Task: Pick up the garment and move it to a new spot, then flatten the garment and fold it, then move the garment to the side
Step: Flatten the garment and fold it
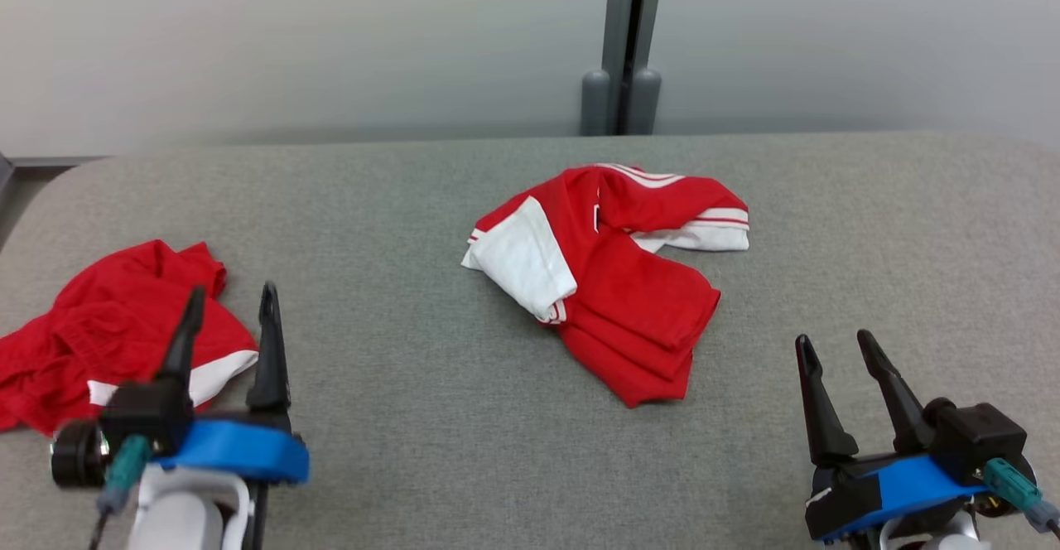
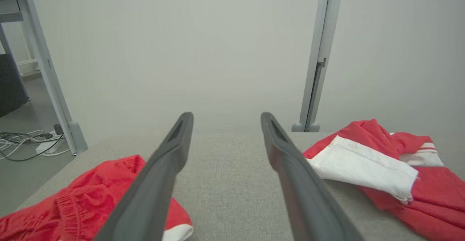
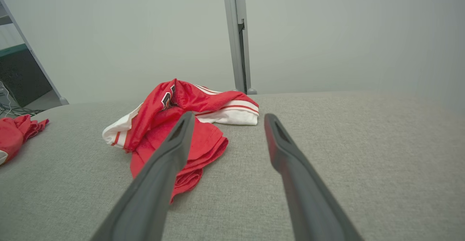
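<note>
1. The garment (image 1: 609, 285) is lying crumpled at the middle of the counter (image 1: 414, 451), well apart from both arms.
2. The left fingers (image 1: 269, 351) and right fingers (image 1: 818, 401) are standing wide open, gripping nothing.
3. The pickup is likely going best with the nearer right fingers pinching a raised red fold, since the loose white sleeve is probably just going to trail.
4. A second red garment (image 1: 108, 326) is lying near the left fingers, risking a snag and crowding that side.
</note>
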